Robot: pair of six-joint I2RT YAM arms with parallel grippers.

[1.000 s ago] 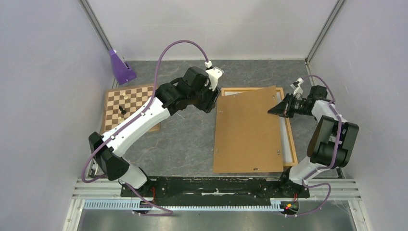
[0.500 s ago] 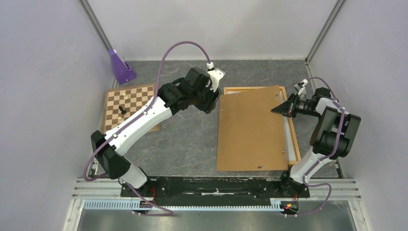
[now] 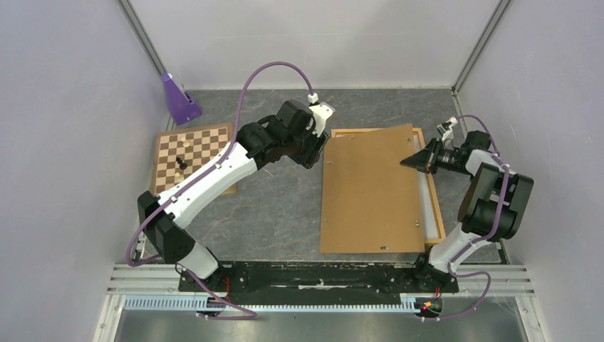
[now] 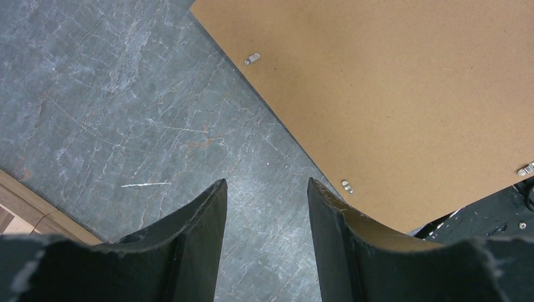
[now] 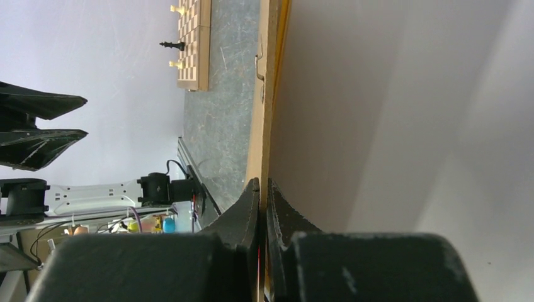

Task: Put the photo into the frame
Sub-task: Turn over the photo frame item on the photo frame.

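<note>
Right wrist view shows the right gripper (image 5: 262, 184) clamped on the backing board (image 3: 367, 192) edge above the frame (image 3: 440, 224); this thin sheet looks light, stiff and pivot-prone, while the left gripper (image 4: 266, 184) gapes empty.

Frame (image 3: 439, 221) mostly covered by backing board (image 3: 367, 192). Chessboard (image 3: 191, 153) corner hidden by left arm (image 3: 214, 174). Chess pieces (image 3: 181, 162) too small to be identified in top view.

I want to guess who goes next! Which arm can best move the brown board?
Right. The right pincer is shut on the brown board's right edge. The left pincer hangs open over the table beside the board, holding nothing.
</note>
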